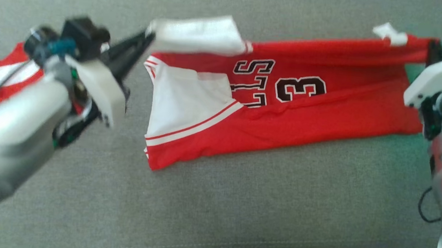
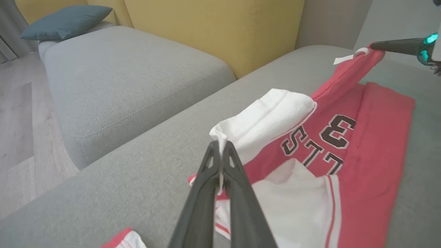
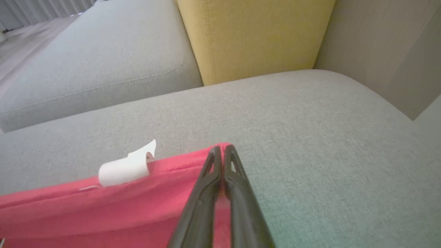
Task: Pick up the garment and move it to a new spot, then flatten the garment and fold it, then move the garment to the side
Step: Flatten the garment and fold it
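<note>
The red jersey [image 1: 305, 111] lies spread across the grey sofa seat [image 1: 237, 212], with its far edge raised off the cushion. The left pincer [image 1: 149, 36] is clamped on the jersey's white end. The right pincer [image 1: 433, 48] is pinched tight on the red hem corner, just beside a white tag [image 1: 390, 33].

Grey fabric sofa seat [image 1: 238, 204], yellow upholstered backrest [image 2: 213, 31], blue-grey pillow [image 2: 65, 20] on second grey seat cushion [image 2: 131, 82], pale wood floor [image 2: 20, 120].
</note>
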